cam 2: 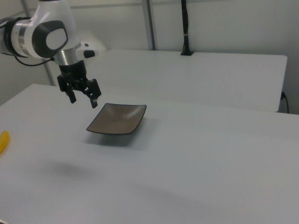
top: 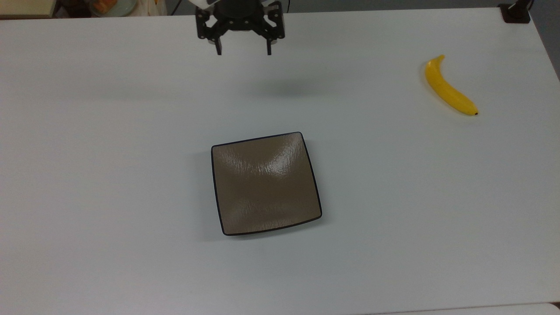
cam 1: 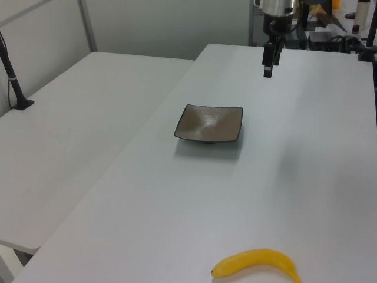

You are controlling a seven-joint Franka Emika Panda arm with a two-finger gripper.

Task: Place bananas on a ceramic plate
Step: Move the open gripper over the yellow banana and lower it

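In the top view the gripper (top: 243,51) hangs at the upper edge of the white table (top: 109,175), its two black fingers pointing down and spread well apart with nothing between them. The ceramic plate (top: 265,183) sits near the table's middle, square, glossy brown with a thin black rim, nothing lying on it. The banana (top: 449,88) lies flat on the table far off to the top view's right, well apart from both plate and gripper, its small dark tip toward the lower right.

In the left view the gripper (cam 1: 268,72) hovers above the far part of the table (cam 1: 177,200), beyond the plate (cam 1: 209,123) — the banana (cam 1: 257,263) lies at the bottom edge, close to the camera.

In the right view the arm (cam 2: 44,32), white with grey joints, reaches in from the right view's left; the gripper (cam 2: 83,102) is raised clear of the table (cam 2: 196,158), fingers parted, just left of the plate (cam 2: 117,119). A sliver of the banana (cam 2: 3,141) shows at the left edge — on the table, not on the plate
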